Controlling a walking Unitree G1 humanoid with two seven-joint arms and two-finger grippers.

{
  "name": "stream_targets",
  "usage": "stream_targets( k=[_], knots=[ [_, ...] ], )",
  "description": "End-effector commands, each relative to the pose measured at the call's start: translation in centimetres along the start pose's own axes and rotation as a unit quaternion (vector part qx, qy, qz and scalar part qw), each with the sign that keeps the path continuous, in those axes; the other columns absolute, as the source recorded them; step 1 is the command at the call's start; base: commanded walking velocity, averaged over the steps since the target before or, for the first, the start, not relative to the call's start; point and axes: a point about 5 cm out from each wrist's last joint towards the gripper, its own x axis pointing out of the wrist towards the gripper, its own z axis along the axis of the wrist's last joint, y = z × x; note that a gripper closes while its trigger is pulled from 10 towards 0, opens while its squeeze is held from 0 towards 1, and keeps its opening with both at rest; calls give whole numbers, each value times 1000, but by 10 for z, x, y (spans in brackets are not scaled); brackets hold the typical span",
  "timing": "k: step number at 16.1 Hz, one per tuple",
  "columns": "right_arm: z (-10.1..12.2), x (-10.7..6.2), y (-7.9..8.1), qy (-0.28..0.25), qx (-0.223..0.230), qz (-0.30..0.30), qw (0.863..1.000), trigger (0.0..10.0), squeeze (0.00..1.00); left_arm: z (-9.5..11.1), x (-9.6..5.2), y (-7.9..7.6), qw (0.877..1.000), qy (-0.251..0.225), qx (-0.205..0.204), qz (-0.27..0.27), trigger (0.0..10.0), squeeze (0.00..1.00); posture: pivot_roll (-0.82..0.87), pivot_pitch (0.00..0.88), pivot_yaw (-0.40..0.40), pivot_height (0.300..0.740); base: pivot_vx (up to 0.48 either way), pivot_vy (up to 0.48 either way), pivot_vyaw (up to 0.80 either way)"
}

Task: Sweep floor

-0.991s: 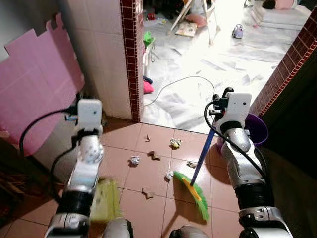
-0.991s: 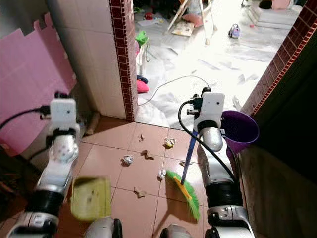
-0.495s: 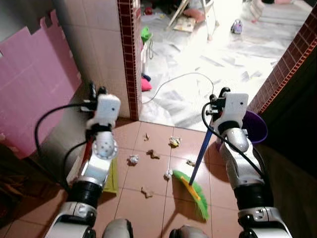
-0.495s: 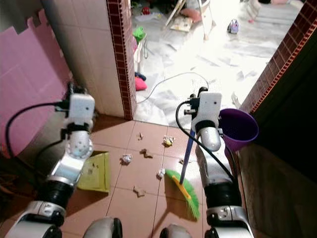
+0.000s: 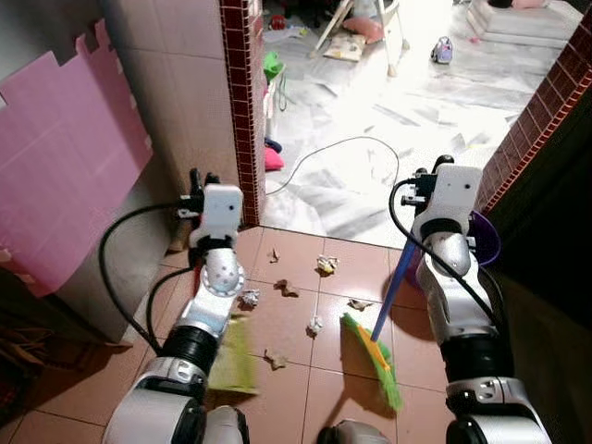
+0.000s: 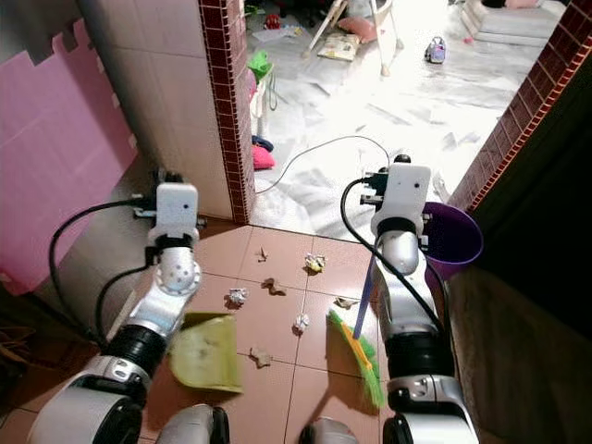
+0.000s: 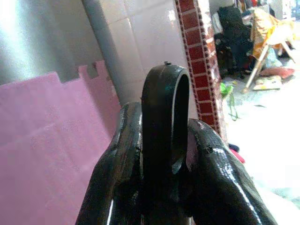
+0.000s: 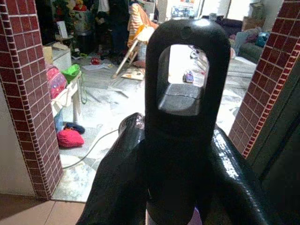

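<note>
No legible text, label, brand, number or sign is shown anywhere in these views. The items scattered on the bright marble floor beyond the brick-edged pillar are too small and washed out for any print to be read, and the nearby tiled wall is seen unmarked.

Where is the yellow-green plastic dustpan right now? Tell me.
The yellow-green plastic dustpan hangs low at the robot's left, held by the left gripper, just left of the crumpled paper scraps on the terracotta floor tiles.
</note>
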Motion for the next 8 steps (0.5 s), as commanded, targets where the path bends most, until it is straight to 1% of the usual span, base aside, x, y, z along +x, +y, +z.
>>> stream_targets(
  k=[1, 2, 3, 4, 6, 8],
  knots=[
    [9, 4, 5, -7, 42, 4, 999, 10000, 0, 10, 6, -3, 1000, -21, -19, 8, 10000, 0, -96, 34, -8, 740, 0, 0, 0],
    [8, 4, 8, 7, 80, 8, 997, 10000, 0, 9, 5, -6, 1000, -15, -23, 8, 10000, 0, -98, 33, -5, 740, 0, 0, 0],
    [6, 3, 10, 20, 118, 10, 993, 10000, 0, 6, 3, -10, 999, 2, -35, 7, 10000, 0, -99, 32, -5, 740, 0, 0, 0],
    [4, 2, 14, 33, 158, 18, 987, 10000, 0, 5, 2, -15, 999, 10, -46, -5, 10000, 0, -103, 31, -3, 740, 0, 0, 0],
    [0, -1, 22, 66, 241, 47, 967, 10000, 0, 3, 0, -19, 999, 15, -46, -10, 10000, 0, -106, 29, -1, 740, 0, 0, 0],
    [-6, -6, 25, 93, 253, 67, 961, 10000, 0, 3, 1, -21, 999, 21, -48, -8, 10000, 0, -105, 22, 1, 740, 0, 0, 0]
  ],
)
